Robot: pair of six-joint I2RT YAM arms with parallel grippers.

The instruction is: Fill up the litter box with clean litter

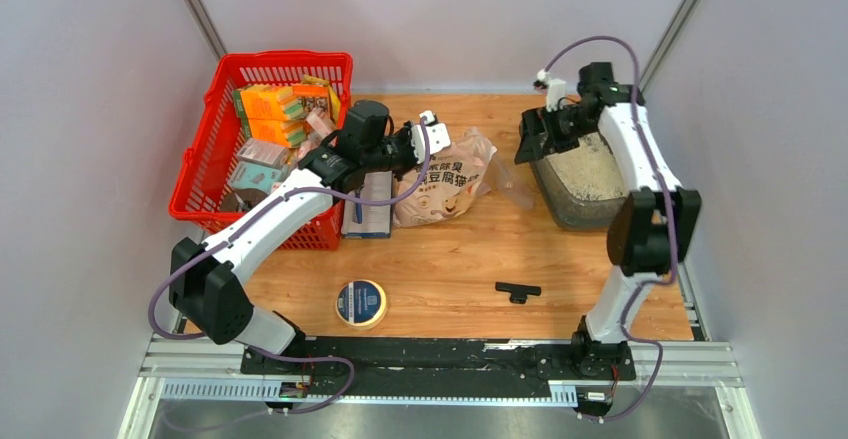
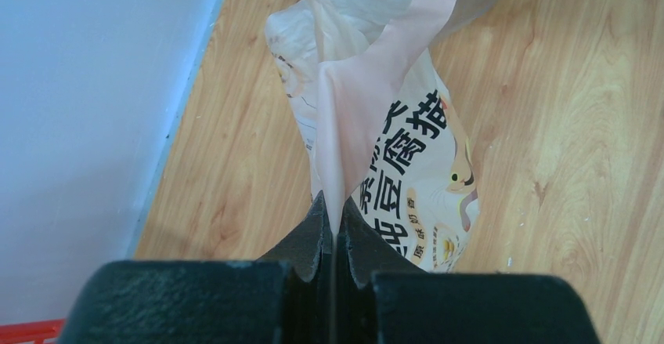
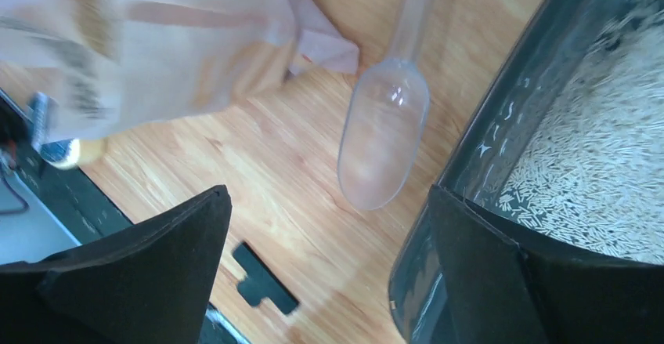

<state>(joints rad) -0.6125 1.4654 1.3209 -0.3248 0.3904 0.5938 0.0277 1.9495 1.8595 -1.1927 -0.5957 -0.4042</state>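
The dark grey litter box [image 1: 560,204] stands at the right of the table, with pale clean litter [image 1: 590,174] spread inside it. The right wrist view shows its wall [image 3: 501,117] and the granules [image 3: 595,172]. My right gripper [image 1: 538,139] hangs over the box's left rim, open and holding nothing [image 3: 329,195]. A clear plastic scoop [image 3: 384,136] lies on the wood beside the box. My left gripper [image 1: 425,142] is shut on a fold of the pale pink litter bag [image 1: 445,184]. In the left wrist view the gripper [image 2: 334,211] pinches the bag [image 2: 407,164], which sags onto the table.
A red mesh basket [image 1: 205,174] full of boxes stands at the back left. A blue and white box [image 1: 368,207] lies beside it. A round tape roll [image 1: 361,303] and a black T-shaped piece [image 1: 517,291] lie toward the front. Walls close in on three sides.
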